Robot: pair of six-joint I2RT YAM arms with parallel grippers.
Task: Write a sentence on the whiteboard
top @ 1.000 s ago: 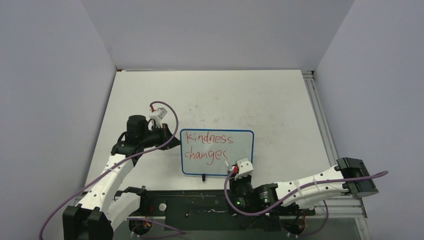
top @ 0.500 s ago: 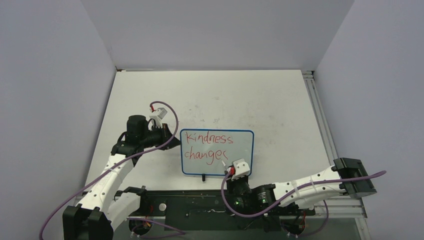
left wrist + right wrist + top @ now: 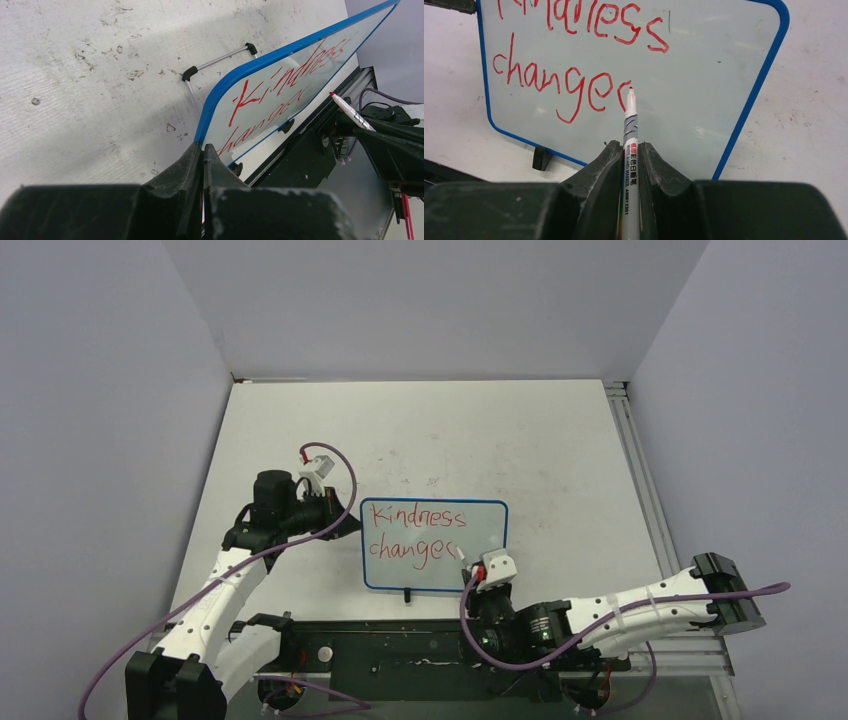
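The whiteboard (image 3: 480, 540), white with a blue frame, stands near the table's front and reads "Kindness changes" in red. It also shows in the right wrist view (image 3: 704, 85) and the left wrist view (image 3: 300, 75). My left gripper (image 3: 345, 515) is shut on the board's left edge (image 3: 204, 146). My right gripper (image 3: 478, 575) is shut on a white marker with a red tip (image 3: 630, 130). The tip hovers off the board, in front of the last letter of "changes". The marker also shows in the left wrist view (image 3: 350, 112).
A black clip (image 3: 407, 593) sits on the board's near edge. A wire stand (image 3: 215, 62) props the board from behind. A black base rail (image 3: 400, 650) runs along the table's front. An aluminium rail (image 3: 640, 490) borders the right side.
My right gripper with the marker has lifted slightly at the board's lower right, and the final letter of "changes" has been worked on. The left arm has not moved.
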